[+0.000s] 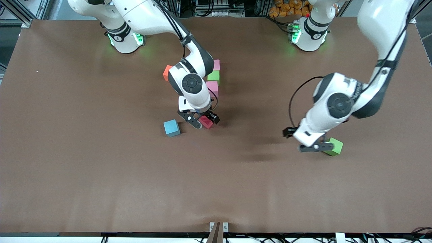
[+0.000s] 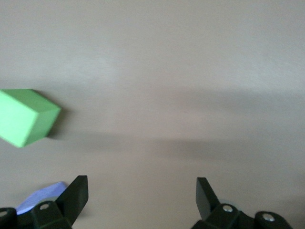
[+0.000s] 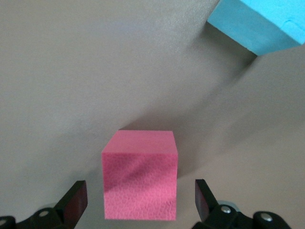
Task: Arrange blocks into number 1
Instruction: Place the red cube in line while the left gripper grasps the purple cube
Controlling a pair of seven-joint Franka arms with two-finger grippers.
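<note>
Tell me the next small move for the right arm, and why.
Probably close the right pincer on the red block. Its open fingers already straddle that block on the table, beside the light-blue cube. The left pincer hovers open next to a lime green block, so it isn't as well lined up.

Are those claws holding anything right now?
No. The right gripper stands open around the red block; the left gripper is open beside a green block.

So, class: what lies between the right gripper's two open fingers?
The red block sits on the table between the open fingers of the right gripper, with gaps on both sides, as the right wrist view shows.
</note>
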